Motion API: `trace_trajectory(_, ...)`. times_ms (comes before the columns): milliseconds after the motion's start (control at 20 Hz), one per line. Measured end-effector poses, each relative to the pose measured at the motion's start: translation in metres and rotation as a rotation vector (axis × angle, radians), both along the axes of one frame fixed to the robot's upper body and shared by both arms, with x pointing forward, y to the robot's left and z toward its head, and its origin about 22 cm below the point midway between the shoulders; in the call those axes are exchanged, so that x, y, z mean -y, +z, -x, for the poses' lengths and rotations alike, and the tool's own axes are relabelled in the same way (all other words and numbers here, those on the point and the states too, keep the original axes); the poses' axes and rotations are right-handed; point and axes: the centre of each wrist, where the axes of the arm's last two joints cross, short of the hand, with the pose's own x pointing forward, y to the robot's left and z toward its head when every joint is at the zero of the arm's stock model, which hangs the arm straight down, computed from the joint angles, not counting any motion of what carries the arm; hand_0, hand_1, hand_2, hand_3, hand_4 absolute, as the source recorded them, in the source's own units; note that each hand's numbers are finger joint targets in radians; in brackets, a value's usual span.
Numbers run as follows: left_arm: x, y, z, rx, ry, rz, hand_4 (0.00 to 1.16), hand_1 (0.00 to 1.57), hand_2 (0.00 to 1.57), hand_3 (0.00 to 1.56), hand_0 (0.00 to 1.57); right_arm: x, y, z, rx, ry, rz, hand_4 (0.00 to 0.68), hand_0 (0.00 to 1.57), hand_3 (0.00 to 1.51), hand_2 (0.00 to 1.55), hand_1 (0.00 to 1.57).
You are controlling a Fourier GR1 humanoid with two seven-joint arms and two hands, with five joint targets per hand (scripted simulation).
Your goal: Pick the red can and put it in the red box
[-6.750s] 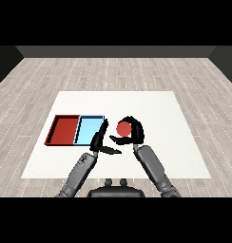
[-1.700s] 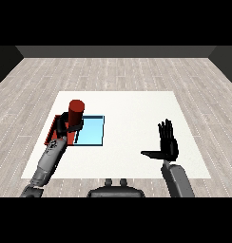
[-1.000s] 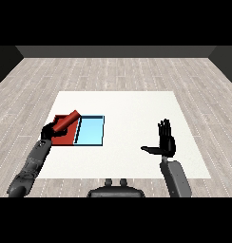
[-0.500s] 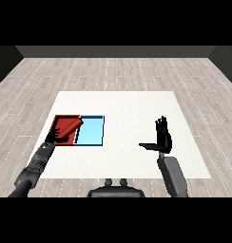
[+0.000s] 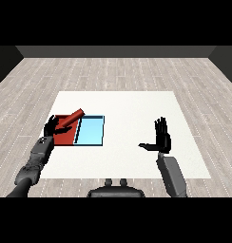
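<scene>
The red can (image 5: 74,116) lies tilted over the red tray (image 5: 65,137), its upper end raised toward the rim shared with the light blue tray (image 5: 91,131). My left hand (image 5: 53,127) is at the red tray's left side, right beside the can's lower end. Its fingers are spread and point upward, not curled round the can. My right hand (image 5: 160,137) is held up over the table's right half, open, fingers straight, holding nothing.
The two trays lie side by side on the left part of the white table (image 5: 132,107). My left forearm (image 5: 36,159) comes in from the lower left, my right forearm (image 5: 172,175) from the lower right.
The left hand carried the can from upright over the trays down into the red tray and tilted it. Its fingers have since opened. The right hand stayed raised.
</scene>
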Motion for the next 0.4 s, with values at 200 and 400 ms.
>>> trace_trajectory(200,0.031,0.01,-0.018,0.329,-0.126,0.24,0.0,0.0,0.0,0.0,0.0,0.003,0.0,0.0,0.007,0.015,0.007,0.0,0.0,0.0,0.0,0.0)
trace_trajectory(400,0.077,0.0,-0.021,0.552,-0.262,0.418,0.0,0.0,0.0,0.0,0.0,0.005,-0.002,0.002,0.012,0.025,0.028,0.0,0.0,0.0,0.0,0.0)
